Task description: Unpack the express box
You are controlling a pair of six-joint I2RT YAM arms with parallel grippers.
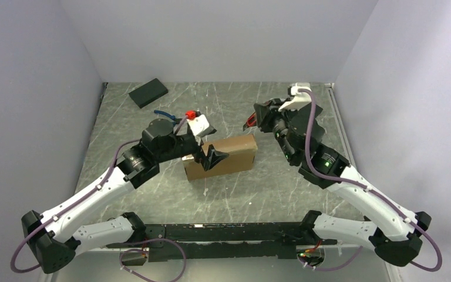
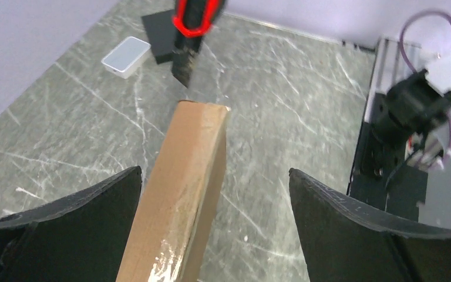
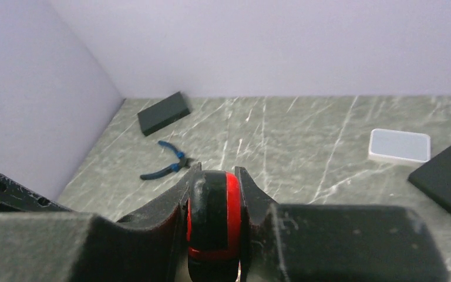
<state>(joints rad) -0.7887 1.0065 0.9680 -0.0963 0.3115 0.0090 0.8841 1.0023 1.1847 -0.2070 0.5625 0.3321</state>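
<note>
Two arms reach in from the near edge of the grey marbled worktop [image 1: 241,194] toward its middle. There the express box [image 1: 220,157], plain brown cardboard, sits with a narrow taped side facing up and its length running roughly left to right.

The left tool [image 1: 214,157] hangs at the box's left end with its jaws spread wide. One finger stands on either side of the cardboard, and the wrist view shows neither touching it.

Past the box's right end, the right tool [image 3: 217,182] is clamped tight on a red-and-black handle [image 3: 214,217], held above the worktop. Seen from the left wrist, a dark tip under that handle, possibly a blade, points down just beyond the end of the box.

Farther back, blue-handled pliers [image 1: 164,111] lie left of centre. A small white-grey case [image 3: 399,145] rests near the far edge, with a second black block [image 3: 446,176] just beside it. A black block [image 1: 148,92] lies in the far left corner.
</note>
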